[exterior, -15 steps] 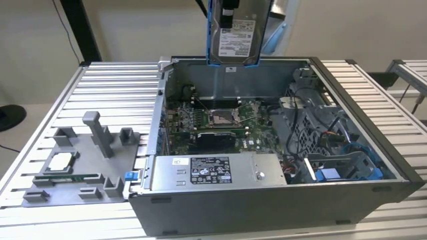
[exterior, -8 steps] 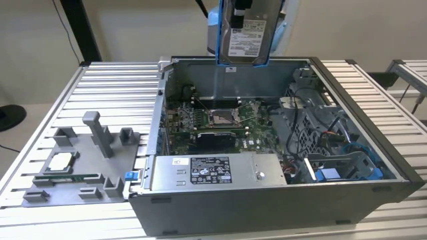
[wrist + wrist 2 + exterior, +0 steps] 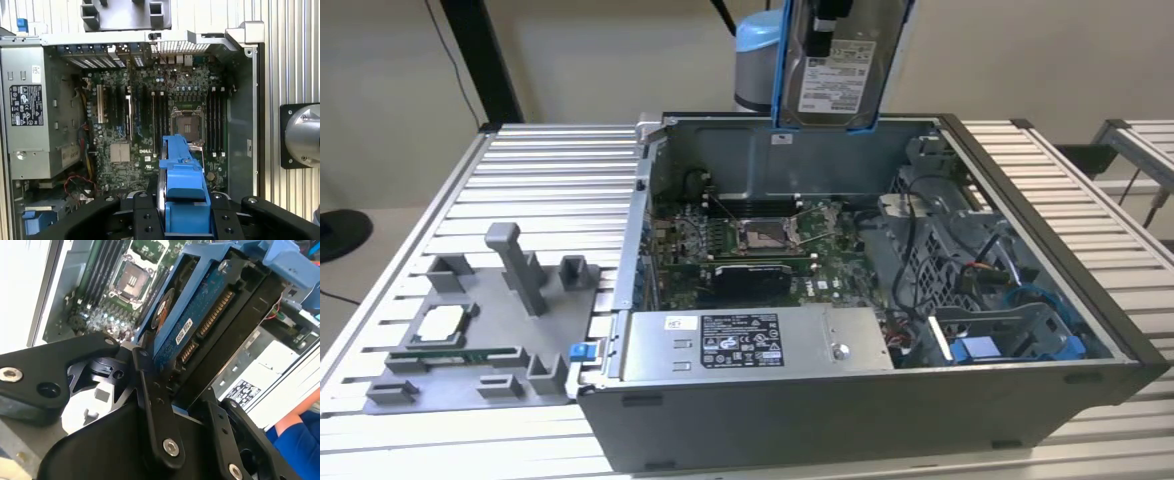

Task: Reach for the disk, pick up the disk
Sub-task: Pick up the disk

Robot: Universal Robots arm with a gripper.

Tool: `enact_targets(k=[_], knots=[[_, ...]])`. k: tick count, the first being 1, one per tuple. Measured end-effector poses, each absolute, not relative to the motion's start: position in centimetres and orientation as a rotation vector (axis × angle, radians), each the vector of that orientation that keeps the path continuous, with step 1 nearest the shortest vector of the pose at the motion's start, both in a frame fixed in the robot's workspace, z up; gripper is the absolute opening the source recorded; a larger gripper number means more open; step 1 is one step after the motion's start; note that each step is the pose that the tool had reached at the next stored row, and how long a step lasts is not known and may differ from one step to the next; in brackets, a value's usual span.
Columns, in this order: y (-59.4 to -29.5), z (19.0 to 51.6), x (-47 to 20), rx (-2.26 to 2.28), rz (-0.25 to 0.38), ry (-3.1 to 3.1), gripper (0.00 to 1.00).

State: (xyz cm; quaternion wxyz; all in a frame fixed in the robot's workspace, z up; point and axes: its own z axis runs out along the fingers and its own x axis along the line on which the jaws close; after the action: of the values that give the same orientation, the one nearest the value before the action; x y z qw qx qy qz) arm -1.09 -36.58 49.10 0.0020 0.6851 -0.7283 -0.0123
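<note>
The disk (image 3: pixel 838 72) hangs upright above the back edge of the open computer case (image 3: pixel 854 430), its white label facing the camera and its blue bracket framing the sides. My gripper (image 3: pixel 826 28) holds it from above, shut on it. In the second wrist view the disk (image 3: pixel 200 325) shows its blue circuit board and connector, clamped between my black fingers (image 3: pixel 152 410). The first wrist view looks straight down: the disk's blue bracket (image 3: pixel 183 190) sits between the fingers, with the motherboard (image 3: pixel 150 120) far below.
Inside the case lie the motherboard (image 3: pixel 747 240), a grey power supply box (image 3: pixel 747 345) with a sticker, and a drive bay with blue parts (image 3: pixel 1001 340). A grey fixture plate (image 3: pixel 467 340) holding a small square chip (image 3: pixel 440 325) rests on the slatted table (image 3: pixel 560 170).
</note>
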Motion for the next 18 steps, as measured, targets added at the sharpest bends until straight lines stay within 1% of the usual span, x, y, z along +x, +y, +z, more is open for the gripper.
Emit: enact_targets(k=[18], knots=[[-36.6, 49.1, 3.6, 2.149, -0.04, -2.285, 0.0]])
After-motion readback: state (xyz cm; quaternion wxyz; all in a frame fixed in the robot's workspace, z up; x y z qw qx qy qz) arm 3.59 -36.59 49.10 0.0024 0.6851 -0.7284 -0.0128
